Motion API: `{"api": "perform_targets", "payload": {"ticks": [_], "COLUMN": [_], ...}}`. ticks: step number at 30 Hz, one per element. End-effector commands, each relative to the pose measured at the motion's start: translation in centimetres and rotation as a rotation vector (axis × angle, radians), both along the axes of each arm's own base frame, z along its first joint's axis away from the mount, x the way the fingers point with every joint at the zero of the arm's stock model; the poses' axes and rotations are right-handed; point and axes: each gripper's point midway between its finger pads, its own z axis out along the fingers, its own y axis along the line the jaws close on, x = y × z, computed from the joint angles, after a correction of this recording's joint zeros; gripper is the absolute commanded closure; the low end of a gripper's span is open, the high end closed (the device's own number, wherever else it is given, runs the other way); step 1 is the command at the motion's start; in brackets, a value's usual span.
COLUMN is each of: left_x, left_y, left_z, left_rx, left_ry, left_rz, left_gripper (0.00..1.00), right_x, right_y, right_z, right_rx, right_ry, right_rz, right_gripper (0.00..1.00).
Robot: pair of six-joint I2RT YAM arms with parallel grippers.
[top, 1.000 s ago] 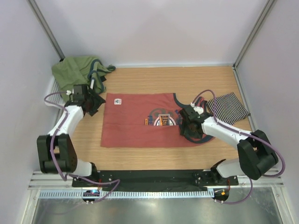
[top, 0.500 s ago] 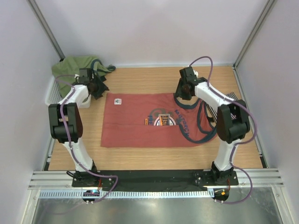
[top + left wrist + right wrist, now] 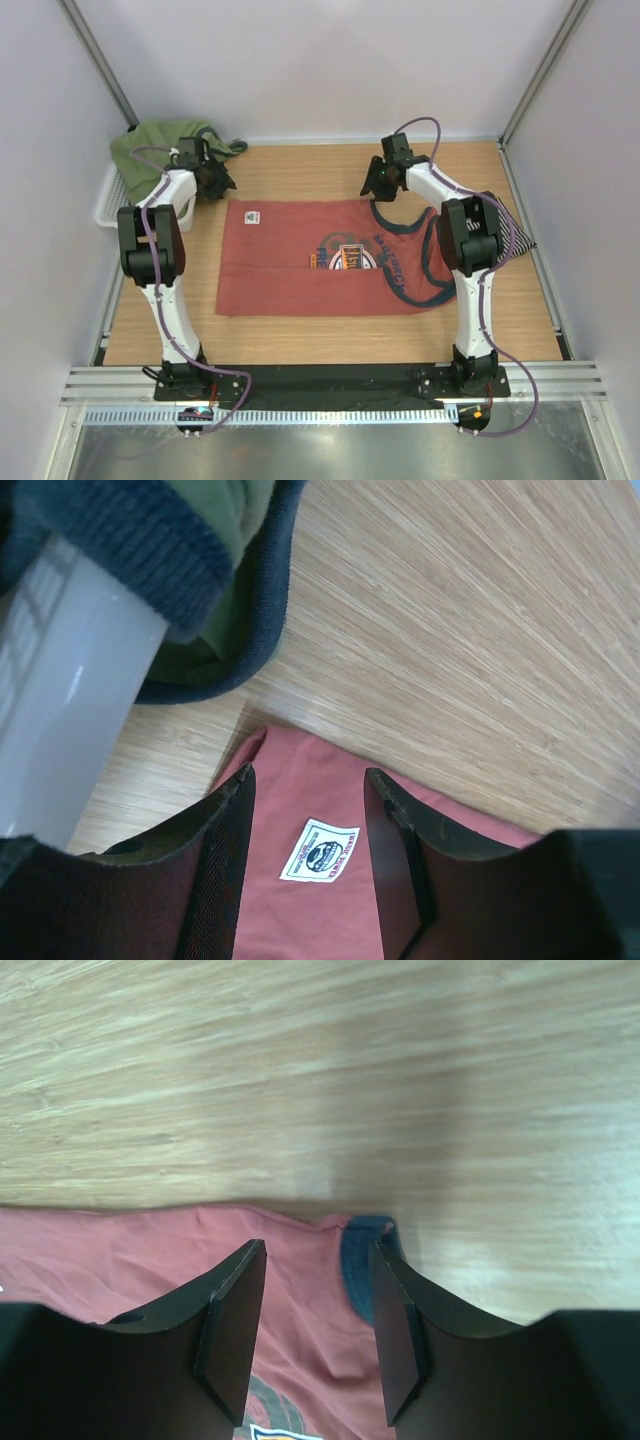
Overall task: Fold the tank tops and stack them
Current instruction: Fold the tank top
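The salmon-red tank top (image 3: 300, 265) lies with its near side folded over in the middle of the table, its teal-trimmed neck to the right. My left gripper (image 3: 216, 186) hovers open over its far left corner. In the left wrist view the top's white label (image 3: 320, 848) shows between the fingers (image 3: 228, 825). My right gripper (image 3: 377, 186) is open above the far edge by the teal strap (image 3: 362, 1260), red cloth (image 3: 300, 1290) between its jaws. The striped tank top (image 3: 514, 238) lies at the right, mostly hidden behind my right arm.
A white basket (image 3: 108, 200) stands at the far left corner with a green garment (image 3: 160, 145) draped over it. In the left wrist view its wall (image 3: 60, 710) and the dark-trimmed green cloth (image 3: 225, 600) sit close to my left gripper. Walls enclose three sides.
Both arms have swung away from me to the red top's far edge. The right gripper left the printed chest area; the left moved up beside the basket. Both sets of jaws narrowed somewhat.
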Motion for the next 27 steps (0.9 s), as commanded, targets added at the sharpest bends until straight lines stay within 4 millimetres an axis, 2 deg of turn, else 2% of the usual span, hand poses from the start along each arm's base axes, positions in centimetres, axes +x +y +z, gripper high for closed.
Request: {"api": "perform_targets", "payload": {"ticks": [1, 6, 12, 16, 20, 27], "left_x": [-0.1, -0.6, -1.3, -1.2, -1.2, -0.8], "left_y": [0.5, 0.6, 0.4, 0.0, 0.0, 0.2], "left_z": [-0.9, -1.4, -2.1, -2.9, -3.2, -3.9], "left_rx": [0.026, 0.046, 0.107, 0.101, 0.101, 0.104], "left_ry": [0.031, 0.059, 0.096, 0.12, 0.127, 0.135], "left_rz": [-0.017, -0.015, -0.015, -0.027, -0.027, -0.023], "left_gripper": [0.51, 0.51, 0.51, 0.53, 0.55, 0.62], "right_x": [1.9, 2.1, 1.9, 1.8, 1.9, 1.8], "right_y": [1.1, 0.9, -0.7, -0.7, -0.7, -0.7], "right_z": [1.6, 0.8, 0.1, -1.2, -1.6, -1.8], "right_rx": [0.046, 0.039, -0.01, -0.016, -0.015, -0.009], "right_ry": [-0.058, -0.049, -0.043, -0.026, -0.035, -0.048], "right_rz": [0.032, 0.033, -0.006, -0.007, -0.006, -0.002], "right_gripper": [0.49, 0.53, 0.52, 0.53, 0.66, 0.79]}}
